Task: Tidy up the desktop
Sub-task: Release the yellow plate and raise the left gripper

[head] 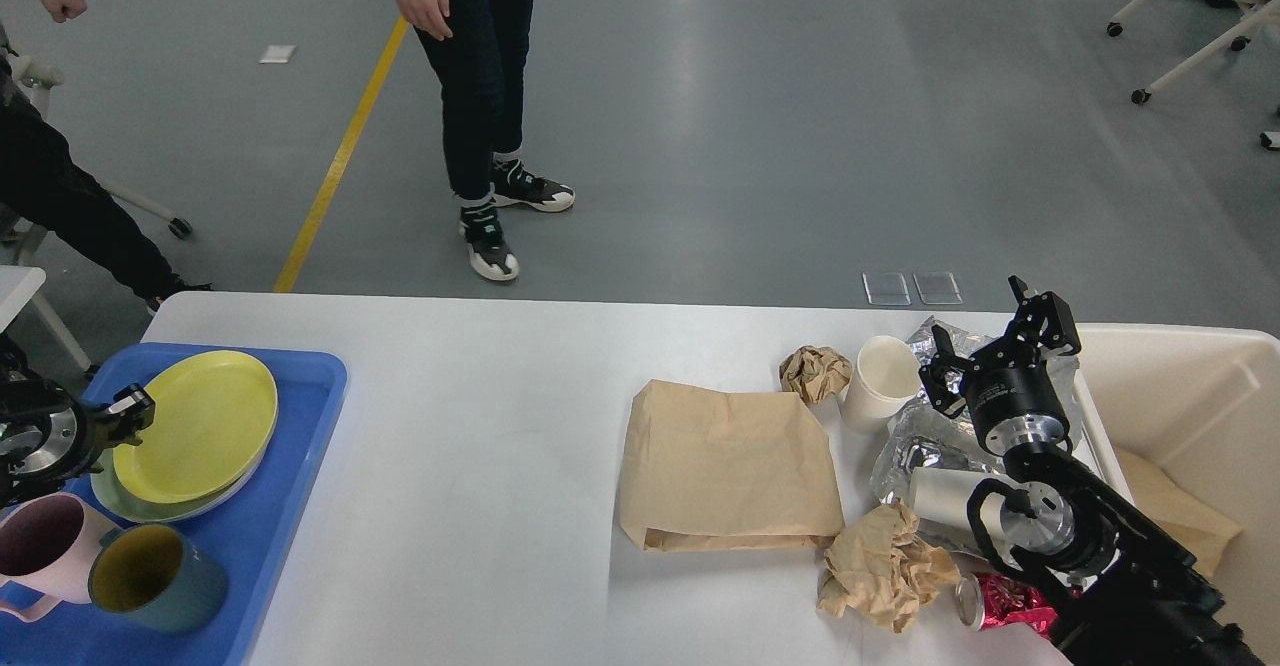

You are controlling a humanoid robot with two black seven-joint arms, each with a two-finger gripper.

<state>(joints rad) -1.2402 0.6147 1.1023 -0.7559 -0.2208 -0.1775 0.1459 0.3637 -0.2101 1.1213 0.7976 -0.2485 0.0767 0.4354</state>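
The white desktop spans the view. On its left a blue tray holds a yellow plate lying slightly tilted on a green plate. My left gripper is shut on the yellow plate's left rim. On the right lie a flat brown paper bag, a small paper ball, an upright white paper cup, silver foil and crumpled brown paper. My right gripper is open and empty above the foil.
A pink mug and a teal mug stand at the tray's front. A cream-white bin with brown paper inside sits at the right edge. A can and a red wrapper lie by my right arm. People stand beyond the far edge.
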